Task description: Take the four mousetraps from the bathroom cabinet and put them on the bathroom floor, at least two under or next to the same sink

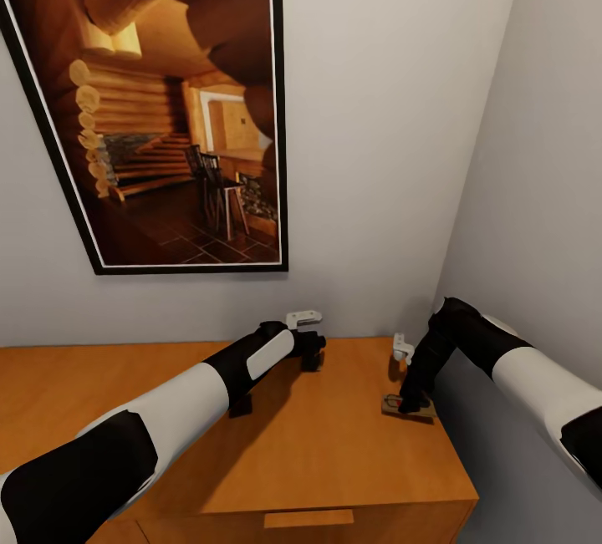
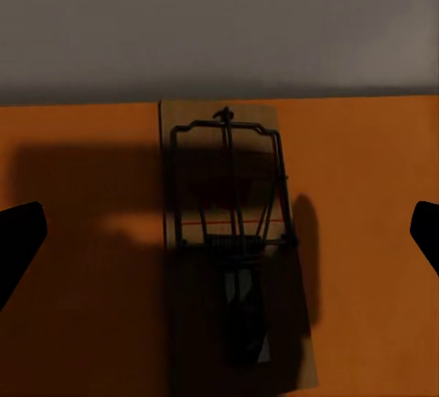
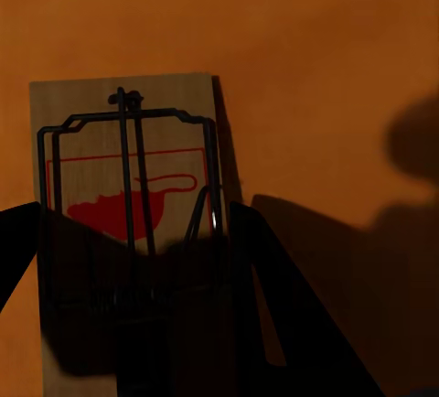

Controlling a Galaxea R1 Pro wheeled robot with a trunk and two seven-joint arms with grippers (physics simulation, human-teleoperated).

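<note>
Two mousetraps lie on the orange-brown cabinet (image 1: pixel 125 394) top. One mousetrap (image 2: pixel 229 168) rests close to the back wall, and my left gripper (image 2: pixel 219 232) hovers over it, open, its fingertips (image 2: pixel 18 232) spread far to either side. In the head view that left gripper (image 1: pixel 310 358) sits at the back middle of the top. The other mousetrap (image 1: pixel 420 410), with a red mark (image 3: pixel 128 200), lies near the right edge. My right gripper (image 1: pixel 411 400) is down on it, fingers (image 3: pixel 274 305) against both long sides of the board (image 3: pixel 128 123).
A large framed picture (image 1: pixel 167 109) hangs on the wall behind the cabinet. A grey side wall (image 1: pixel 535 151) stands close on the right, with a narrow gap beside the cabinet. A wooden bar handle (image 1: pixel 308 518) shows on the front.
</note>
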